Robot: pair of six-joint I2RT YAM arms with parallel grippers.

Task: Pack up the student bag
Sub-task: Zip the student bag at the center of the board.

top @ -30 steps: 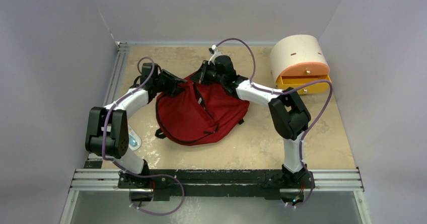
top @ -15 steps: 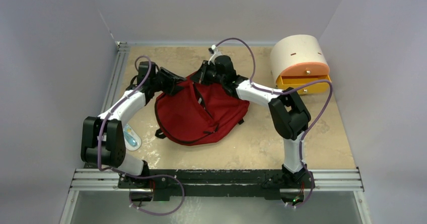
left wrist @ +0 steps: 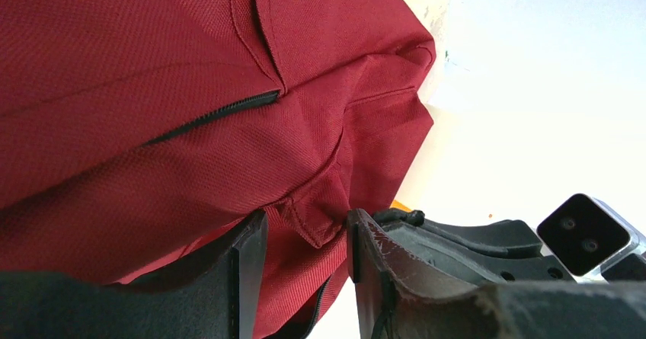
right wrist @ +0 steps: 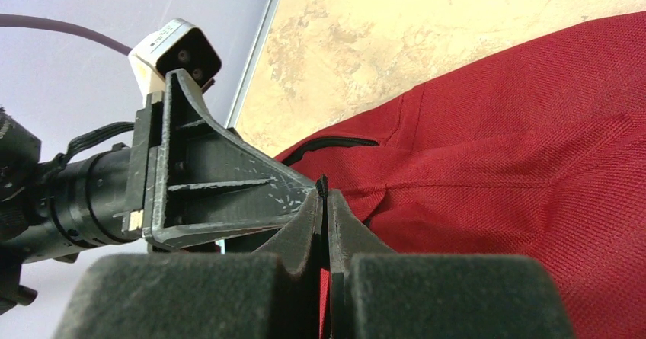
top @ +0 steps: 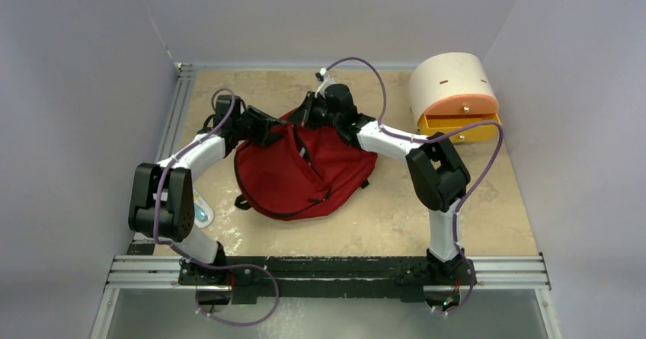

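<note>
**Student bag.** The student bag [top: 301, 175] is a dark red woven-fabric backpack lying slumped and flattened at the middle of the table, between the two arms. Its far edge is lifted towards the grippers. A black zipper [left wrist: 217, 114] runs across its panel, and black straps [top: 242, 202] trail from its near left side.

**Arms.** Both arms reach inward over the bag's far edge and hide that part of it in the overhead view. Purple cables [top: 373, 72] loop along them.
- The left gripper [left wrist: 305, 225] has its fingers partly apart, and a bunched fold of the bag's red fabric fills the gap between them.
- The right gripper [right wrist: 324, 194] has its pads pressed together at the bag's edge, close beside the left gripper. A thin dark sliver shows at the tips, but what it is cannot be told.

**Surroundings.** A cream-and-orange rounded drawer box [top: 453, 95] stands at the far right corner, well apart from the bag. A small pale object with a blue patch [top: 202, 211] lies at the left edge, half hidden by the left arm.

**Setting.** Plain pale grey walls [top: 91, 65] enclose a mottled tan table [top: 396, 217]. An aluminium rail frame [top: 327, 267] at the near edge carries the arm bases.
</note>
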